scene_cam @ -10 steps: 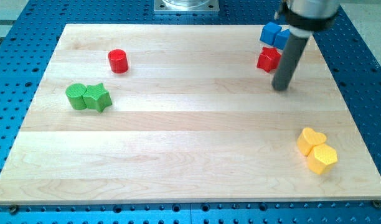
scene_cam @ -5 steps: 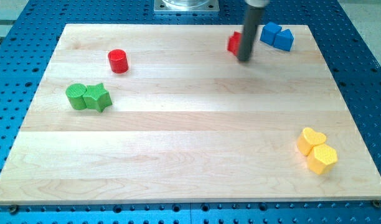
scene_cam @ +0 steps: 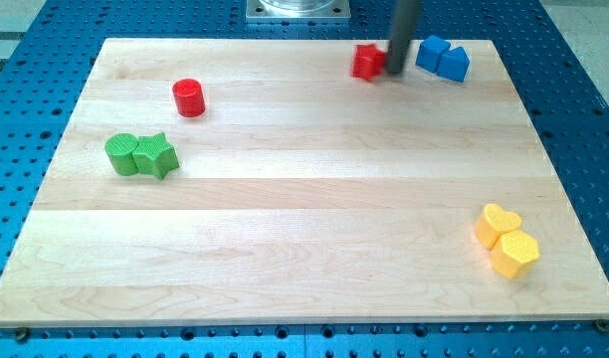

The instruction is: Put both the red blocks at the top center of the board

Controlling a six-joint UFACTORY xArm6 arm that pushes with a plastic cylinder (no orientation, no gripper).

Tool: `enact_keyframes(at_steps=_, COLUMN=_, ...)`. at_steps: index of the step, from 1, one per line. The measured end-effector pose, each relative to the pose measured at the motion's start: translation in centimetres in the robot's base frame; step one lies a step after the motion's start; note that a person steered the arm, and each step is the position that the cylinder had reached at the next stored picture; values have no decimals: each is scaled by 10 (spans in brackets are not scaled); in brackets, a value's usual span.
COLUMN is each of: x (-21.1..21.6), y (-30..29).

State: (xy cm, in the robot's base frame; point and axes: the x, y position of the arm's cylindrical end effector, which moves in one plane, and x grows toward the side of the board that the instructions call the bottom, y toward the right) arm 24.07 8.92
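Observation:
A red block (scene_cam: 366,62) of unclear shape sits near the top edge of the wooden board (scene_cam: 304,239), a little right of centre. My tip (scene_cam: 395,72) is just to its right, touching or nearly touching it. A red cylinder (scene_cam: 188,96) stands at the upper left, far from my tip.
Two blue blocks (scene_cam: 443,57) sit together at the top right, just right of my rod. A green block and a green star (scene_cam: 142,154) touch at the left. A yellow heart (scene_cam: 497,223) and a yellow hexagon (scene_cam: 514,254) touch at the lower right.
My tip swept from the right of the board up and to the left, pushing the red block from beside the blue blocks toward the top centre. The other blocks did not move.

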Motion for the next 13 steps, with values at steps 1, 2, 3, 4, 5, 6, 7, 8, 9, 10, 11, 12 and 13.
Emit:
enact_keyframes(at_steps=1, x=17, y=-69)
enact_keyframes(at_steps=2, x=97, y=-124)
enact_keyframes(at_steps=3, x=144, y=-282)
enact_keyframes(at_steps=4, x=107, y=-272)
enact_keyframes(at_steps=5, x=91, y=-147)
enact_keyframes(at_steps=6, x=78, y=-122)
enact_keyframes(at_steps=7, x=106, y=-240)
enact_keyframes(at_steps=8, x=84, y=-197)
enact_keyframes(at_steps=9, x=75, y=-111)
enact_keyframes(at_steps=10, x=91, y=-148)
enact_keyframes(at_steps=11, x=73, y=-208)
enact_keyframes(at_steps=12, x=33, y=-108)
enact_keyframes(at_steps=13, x=39, y=-124)
